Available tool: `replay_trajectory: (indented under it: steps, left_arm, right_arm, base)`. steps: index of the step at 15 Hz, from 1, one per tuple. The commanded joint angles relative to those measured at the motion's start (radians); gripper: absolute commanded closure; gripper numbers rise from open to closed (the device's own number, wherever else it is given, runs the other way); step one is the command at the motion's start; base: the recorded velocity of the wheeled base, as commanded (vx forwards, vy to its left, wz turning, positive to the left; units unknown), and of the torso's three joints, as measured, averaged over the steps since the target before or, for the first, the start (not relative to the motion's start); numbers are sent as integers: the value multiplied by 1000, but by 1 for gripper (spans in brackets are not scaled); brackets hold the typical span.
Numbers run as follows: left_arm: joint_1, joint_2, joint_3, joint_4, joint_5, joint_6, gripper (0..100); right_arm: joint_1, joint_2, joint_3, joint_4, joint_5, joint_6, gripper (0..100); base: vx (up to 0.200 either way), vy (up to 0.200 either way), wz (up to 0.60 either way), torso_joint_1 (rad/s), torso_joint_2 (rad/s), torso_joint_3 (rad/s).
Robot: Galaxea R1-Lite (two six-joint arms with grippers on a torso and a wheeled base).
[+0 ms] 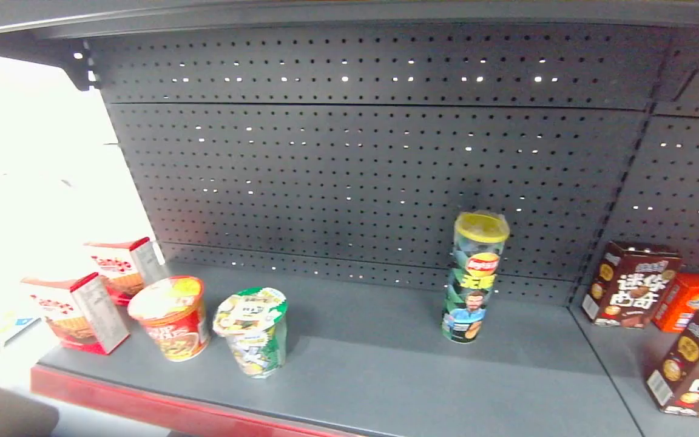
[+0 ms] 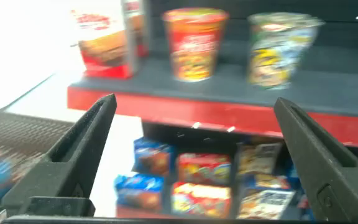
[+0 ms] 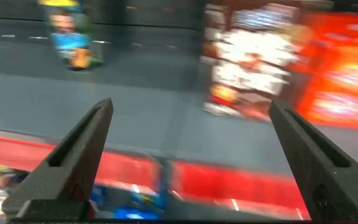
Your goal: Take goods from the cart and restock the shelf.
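A grey shelf (image 1: 374, 370) with a red front edge carries goods. At its left stand two red-and-white boxes (image 1: 79, 309), a red cup noodle (image 1: 172, 315) and a green cup noodle (image 1: 255, 331). A tall chip can (image 1: 474, 276) with a yellow lid stands toward the right, near the pegboard. My left gripper (image 2: 194, 162) is open and empty, below and in front of the shelf edge, facing the red cup (image 2: 194, 43) and green cup (image 2: 279, 46). My right gripper (image 3: 194, 155) is open and empty before the shelf edge, with the chip can (image 3: 70, 34) beyond it.
Brown boxes (image 1: 628, 282) and an orange box (image 1: 695, 300) fill the neighbouring shelf bay at right; they show in the right wrist view too (image 3: 253, 62). A lower shelf holds packaged snacks (image 2: 197, 186). Bare shelf lies between the green cup and the chip can.
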Motion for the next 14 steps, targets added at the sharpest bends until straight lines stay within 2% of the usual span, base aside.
replay_trajectory:
  steps: [1, 14]
  left_arm:
    - [0, 0, 0, 0, 1, -1, 0]
    - [0, 0, 0, 0, 2, -1, 0]
  right_arm:
    - [0, 1, 0, 0, 0, 0, 0]
    - [0, 1, 0, 0, 0, 3, 0]
  base:
    - [0, 0, 600, 2, 2, 7]
    - [0, 0, 600, 3, 2, 4]
